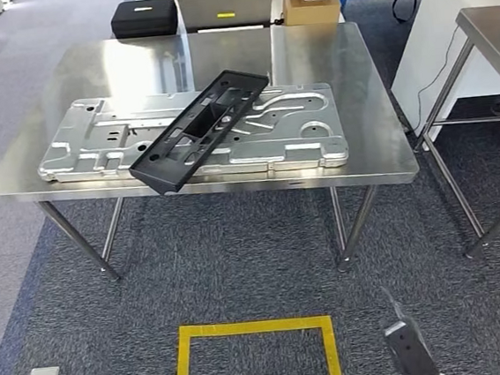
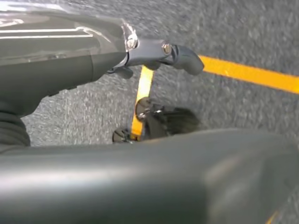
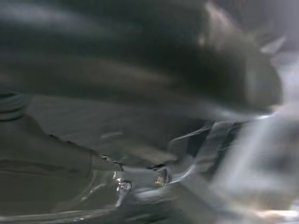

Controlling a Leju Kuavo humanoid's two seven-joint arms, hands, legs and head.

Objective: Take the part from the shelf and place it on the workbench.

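Note:
A long black plastic part [image 1: 198,130] lies slantwise on the steel workbench [image 1: 357,71], on top of a large silver stamped metal plate [image 1: 88,136]; one end reaches the bench's near edge. My right hand [image 1: 408,349] hangs low at the bottom right, well short of the bench; the right wrist view is blurred, so its fingers cannot be read. My left hand [image 2: 88,65] hangs over grey carpet with a yellow tape line [image 2: 246,74]. Its fingers [image 2: 176,53] are spread and hold nothing.
Behind the bench stand a black case [image 1: 144,18], a laptop [image 1: 225,5] and a cardboard box [image 1: 311,6]. A second steel table [image 1: 493,31] and a white table [image 1: 445,18] stand at the right. A yellow tape square [image 1: 254,329] marks the carpet before me.

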